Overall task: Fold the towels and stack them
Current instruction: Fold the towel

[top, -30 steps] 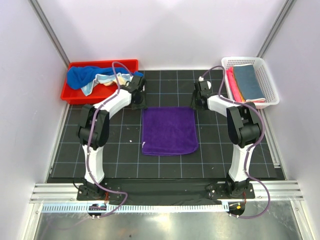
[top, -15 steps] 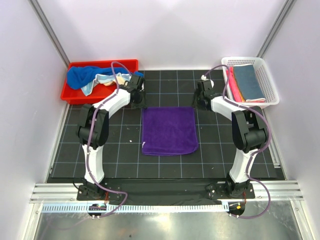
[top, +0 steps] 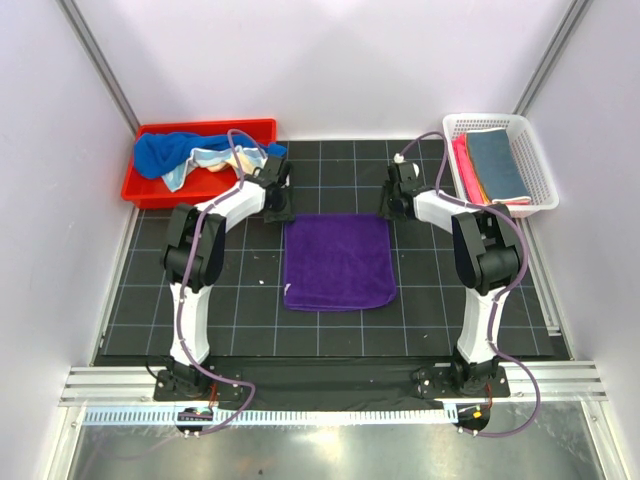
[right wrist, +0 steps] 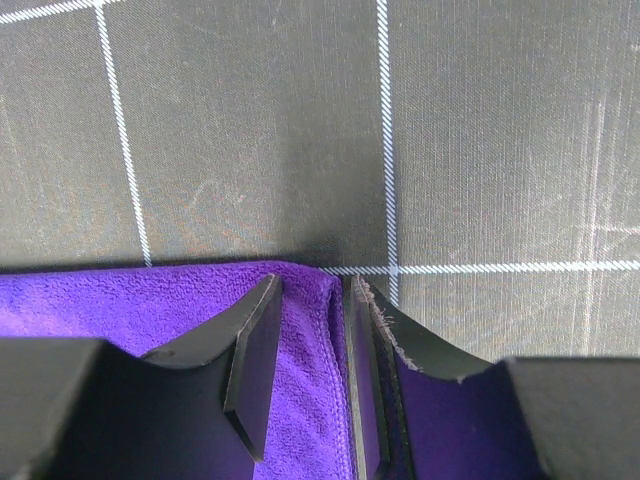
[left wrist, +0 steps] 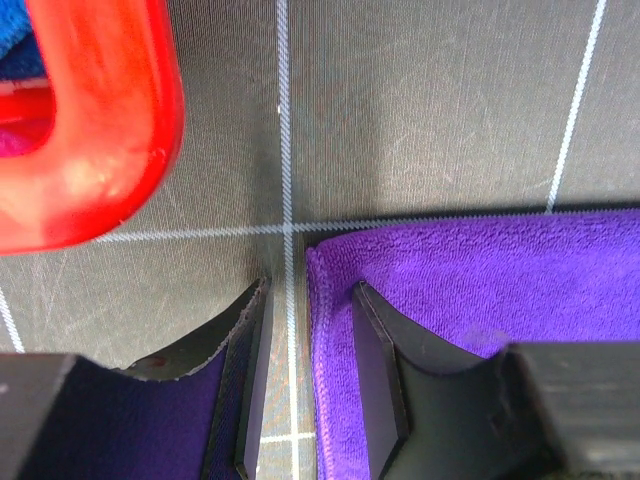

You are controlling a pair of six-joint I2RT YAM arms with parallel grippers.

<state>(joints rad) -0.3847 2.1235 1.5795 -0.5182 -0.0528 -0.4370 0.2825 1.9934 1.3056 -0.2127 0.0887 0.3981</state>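
Note:
A purple towel (top: 337,260) lies flat in the middle of the black grid mat. My left gripper (top: 279,205) is down at its far left corner. In the left wrist view it (left wrist: 310,300) is open astride the towel's edge (left wrist: 330,330), one finger on the mat and the other on the cloth. My right gripper (top: 393,205) is at the far right corner. In its wrist view it (right wrist: 313,292) is open, with the towel's hemmed corner (right wrist: 310,330) lying flat between the fingers.
A red bin (top: 150,192) at the back left holds a bright blue towel (top: 160,150) and a pale multicolour towel (top: 210,160); its rounded corner (left wrist: 100,120) is close to the left gripper. A white mesh basket (top: 541,175) at the back right holds folded slate blue (top: 495,160) and hot pink (top: 461,165) towels.
The left arm has shifted slightly right, bringing its gripper closer to the towel's corner. The right arm's elbow swung out and came back. The purple towel has not moved.

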